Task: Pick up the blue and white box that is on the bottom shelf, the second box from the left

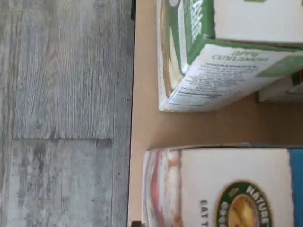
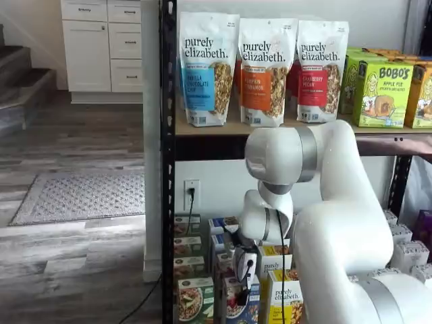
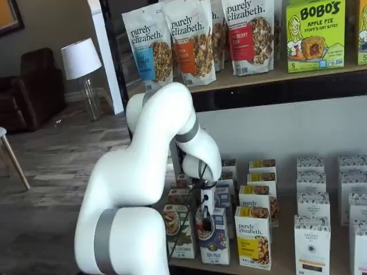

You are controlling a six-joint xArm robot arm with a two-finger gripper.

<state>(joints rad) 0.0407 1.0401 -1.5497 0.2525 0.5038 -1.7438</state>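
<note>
The white arm [image 3: 143, 189] fills the foreground, bent down toward the low tier of the rack. Just past it, the blue and white box [image 3: 214, 243] stands upright at the front edge of the bottom shelf [image 3: 275, 268], second in its row, between a green-fronted box [image 3: 179, 235] and a yellow-fronted box [image 3: 253, 236]. In both shelf views the tool [image 3: 203, 217] hangs just in front of that box, its dark fingers before the upper part of the box's front face; from here I cannot tell how wide they stand or whether they grip it. The wrist view looks along the shelf's tan board [image 1: 189, 127], with the white top of a box [image 1: 227, 184] close below and a green box [image 1: 222, 56] beyond, grey plank floor [image 1: 61, 113] alongside. Up on the wooden tier sit three granola bags [image 2: 262, 71] and lime green snack boxes [image 2: 381, 91].
</note>
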